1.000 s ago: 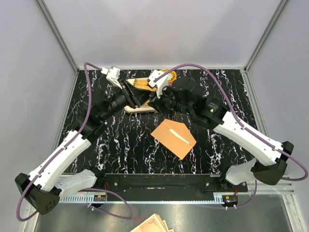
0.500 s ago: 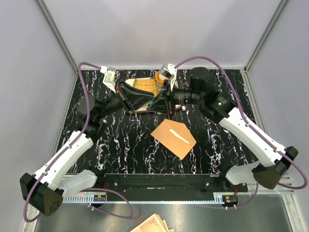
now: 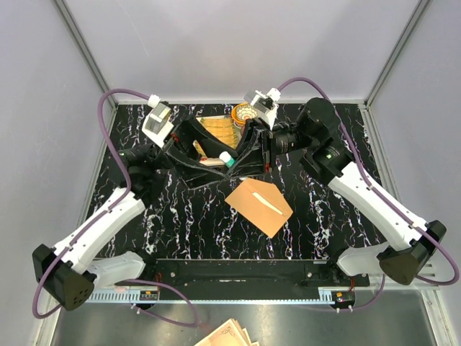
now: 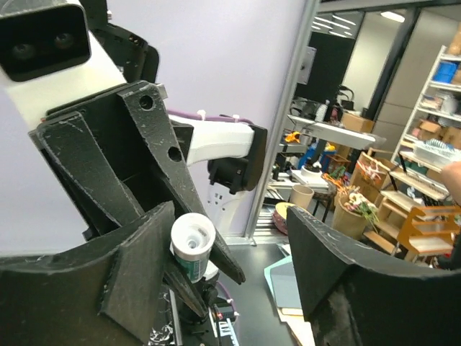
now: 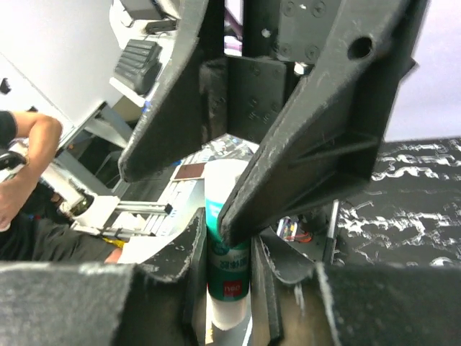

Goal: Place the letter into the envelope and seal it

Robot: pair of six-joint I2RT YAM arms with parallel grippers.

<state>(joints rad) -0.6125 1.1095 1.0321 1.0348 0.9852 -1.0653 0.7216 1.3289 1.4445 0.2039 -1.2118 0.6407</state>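
The envelope lies flat on the table, with a thin pale stripe on its upper face. No tool touches it.

Both tools hang above the table just beyond the envelope's far edge, and their tips come together there. The right tool reaches in from the far right of the envelope. It is closed on a glue stick, a white and green tube that is pinched between its two pads. The left tool reaches in from the far left of the envelope. Its fingers are spread wide and grip nothing. The glue stick stands between them, close to one finger, but I cannot tell if it touches that finger.

I cannot make out the letter.

Farther beyond the envelope, behind the tools, sits a round orange bowl with a patterned inside. On the near side of the envelope, past the table's edge, the corner of an ornate paper stack is visible.
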